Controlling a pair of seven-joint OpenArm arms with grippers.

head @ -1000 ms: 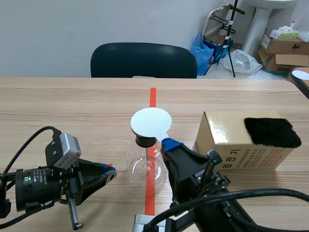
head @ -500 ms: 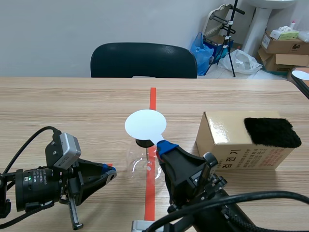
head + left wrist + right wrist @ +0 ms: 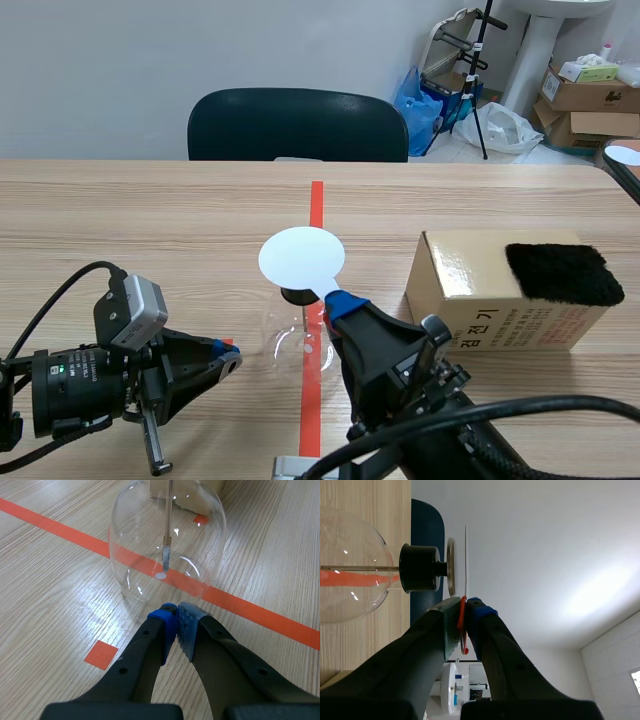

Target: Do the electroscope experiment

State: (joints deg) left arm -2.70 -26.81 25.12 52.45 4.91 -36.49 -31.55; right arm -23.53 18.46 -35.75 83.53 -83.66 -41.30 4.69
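Electroscope (image 3: 298,330) unmoved; right hand (image 3: 338,300) grasping white disc (image 3: 301,256) (shifted left, above it); left hand (image 3: 175,611) clenched, empty.

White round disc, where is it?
The white disc hovers mid-table in the scene view, held in the right arm's jaws just above the black stopper of the glass flask, left of the cardboard box.

The wooden surface (image 3: 150,220) has a long orange line (image 3: 317,200) on it. A round glass jar (image 3: 287,345) stands on that line. A brown box (image 3: 460,290) sits near the jar. A small orange square (image 3: 101,654) is close by.
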